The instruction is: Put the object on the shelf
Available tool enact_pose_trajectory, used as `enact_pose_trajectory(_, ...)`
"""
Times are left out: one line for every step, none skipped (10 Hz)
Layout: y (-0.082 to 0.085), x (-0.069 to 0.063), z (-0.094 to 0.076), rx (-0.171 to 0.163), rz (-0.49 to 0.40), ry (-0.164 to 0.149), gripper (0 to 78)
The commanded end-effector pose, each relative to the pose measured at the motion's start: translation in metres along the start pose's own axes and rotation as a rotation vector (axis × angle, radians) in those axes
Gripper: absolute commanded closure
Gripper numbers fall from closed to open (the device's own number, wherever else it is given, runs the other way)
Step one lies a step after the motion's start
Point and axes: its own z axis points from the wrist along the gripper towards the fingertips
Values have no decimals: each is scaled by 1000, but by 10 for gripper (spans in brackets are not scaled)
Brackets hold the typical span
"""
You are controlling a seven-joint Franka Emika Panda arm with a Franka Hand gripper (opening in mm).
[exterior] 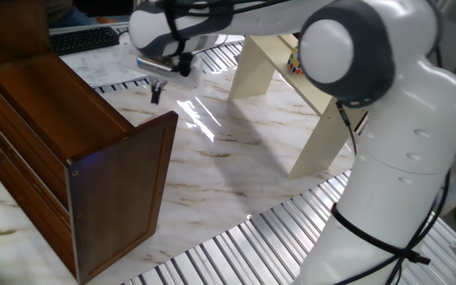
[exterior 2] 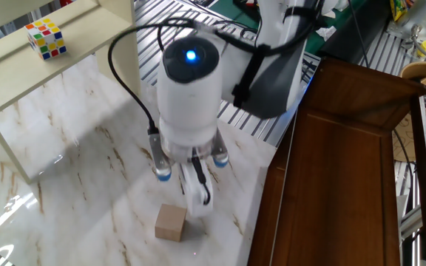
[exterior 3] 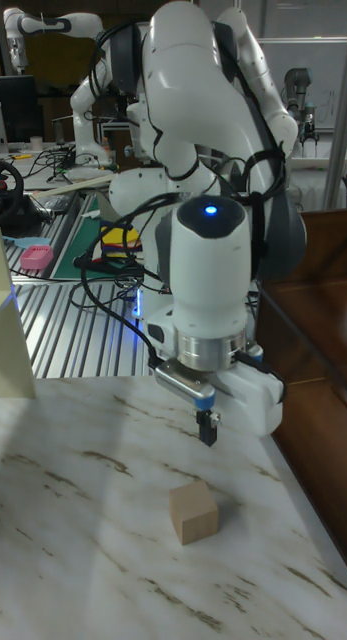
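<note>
- Wooden cube [exterior 3: 194, 512] sits on the marble table [exterior 3: 73, 540], clear of the claw.
- Claw [exterior 3: 207, 428] hangs above it, fingers pressed together, empty.
- Brown shelf [exterior 2: 346, 170] stands right.

A white marble-patterned table top [exterior: 236, 158] with brown veins reflected bright overhead light, and ribbed metal slats [exterior: 236, 249] ran along its edge. A cream slanted shelf [exterior 2: 21, 70] stood on it. Behind lay a cluttered workbench [exterior 3: 53, 215] with a dark monitor [exterior 3: 13, 105].
</note>
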Motion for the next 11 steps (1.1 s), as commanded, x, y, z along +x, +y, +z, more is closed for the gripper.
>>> enact_pose_trajectory(29, -5, 27, -4, 85, -11, 776)
enact_pose_trajectory(33, -9, 33, -6, 95, -10, 776)
enact_pose_trajectory(37, -12, 39, -7, 103, -12, 776)
enact_pose_trajectory(38, -15, 43, -9, 113, -14, 776)
enact_pose_trajectory(38, -17, 46, -12, 125, -18, 776)
enact_pose_trajectory(37, -19, 49, -12, 143, -18, 776)
enact_pose_trajectory(36, -20, 52, -12, 158, -19, 776)
enact_pose_trajectory(34, -20, 56, -10, 166, -19, 776)
enact_pose_trajectory(32, -22, 60, -7, 179, -23, 776)
enact_pose_trajectory(30, -24, 64, -3, 198, -28, 776)
enact_pose_trajectory(27, -25, 69, 5, 198, -39, 776)
